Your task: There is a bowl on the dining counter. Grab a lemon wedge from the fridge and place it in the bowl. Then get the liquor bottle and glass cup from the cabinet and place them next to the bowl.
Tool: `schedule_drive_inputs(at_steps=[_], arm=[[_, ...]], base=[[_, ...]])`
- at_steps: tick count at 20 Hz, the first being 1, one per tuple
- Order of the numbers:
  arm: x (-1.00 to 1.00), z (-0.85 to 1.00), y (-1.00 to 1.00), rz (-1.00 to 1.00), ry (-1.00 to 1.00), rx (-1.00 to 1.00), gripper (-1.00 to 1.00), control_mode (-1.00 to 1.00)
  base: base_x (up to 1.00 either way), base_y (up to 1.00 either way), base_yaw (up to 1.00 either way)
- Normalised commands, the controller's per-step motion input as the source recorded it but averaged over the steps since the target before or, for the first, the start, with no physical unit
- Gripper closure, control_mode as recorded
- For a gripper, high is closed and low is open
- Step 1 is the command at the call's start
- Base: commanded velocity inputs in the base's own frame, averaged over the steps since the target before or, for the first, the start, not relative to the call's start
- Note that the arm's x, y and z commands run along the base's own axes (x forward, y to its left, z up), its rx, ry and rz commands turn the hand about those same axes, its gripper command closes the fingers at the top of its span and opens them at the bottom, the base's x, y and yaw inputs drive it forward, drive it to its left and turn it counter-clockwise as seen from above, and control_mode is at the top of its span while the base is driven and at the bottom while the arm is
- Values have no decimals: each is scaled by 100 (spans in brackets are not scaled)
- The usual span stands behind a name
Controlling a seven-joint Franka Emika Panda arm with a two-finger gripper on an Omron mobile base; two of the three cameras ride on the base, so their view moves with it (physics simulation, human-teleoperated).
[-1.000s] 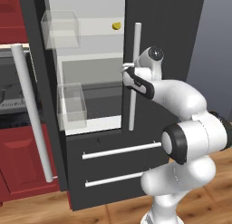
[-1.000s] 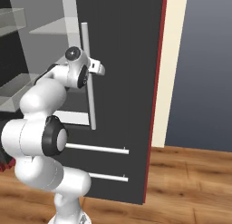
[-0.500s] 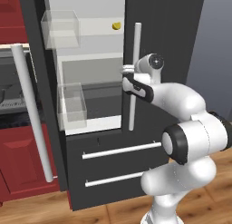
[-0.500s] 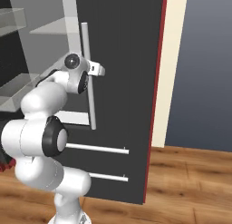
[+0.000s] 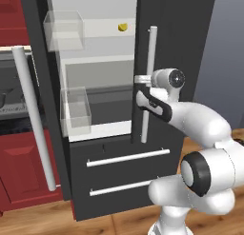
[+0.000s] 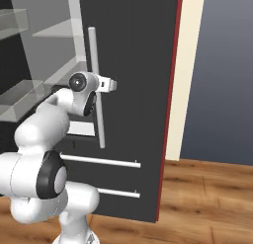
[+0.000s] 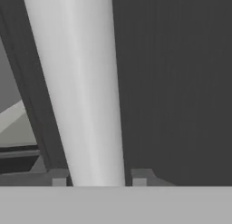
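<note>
The fridge point(image 5: 190, 39) stands with its left door swung open and its right door slightly open. A tiny yellow lemon wedge point(image 5: 123, 26) lies on the upper shelf of the pale interior. My gripper point(image 5: 142, 80) is at mid-height on the right door's long pale bar handle point(image 5: 149, 53), reaching in from the right. From the other side the gripper point(image 6: 106, 84) sits against the same handle point(image 6: 95, 55). In the hand view the handle point(image 7: 81, 91) runs between the two fingertips point(image 7: 59, 177), which hug it on both sides; the gripper point(image 7: 99, 177) is shut on it.
The open left door's bar handle point(image 5: 31, 115) juts toward me at the left. Clear bins point(image 5: 64, 29) sit on the inside of the left door, and two drawers point(image 5: 128, 158) lie below. Red base cabinets point(image 5: 19, 158) stand to the left, and a cream wall strip point(image 6: 190, 75) borders the fridge's right side.
The fingers have closed in from wide open onto the right door's handle. The hand has barely shifted along the bar, and the right fridge door has begun to swing open.
</note>
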Motion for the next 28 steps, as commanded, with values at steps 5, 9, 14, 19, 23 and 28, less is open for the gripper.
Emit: schedule_drive_inputs(at_steps=[5,9,14,19,23,28], arm=[[-100,3,-97,0,-11,0,100,-100],[-100,9,-100,0,-4,0,100,-100],[-100,12,-100,-2,0,0,100,-100],[-100,22,-83,-3,0,0,-100,-100],[-100,61,-14,0,-1,2,-100,-100],[-100,72,32,0,-12,0,-100,-100]], base=[[0,0,0],[0,0,0],[0,0,0],[0,0,0],[0,0,0],[0,0,0]])
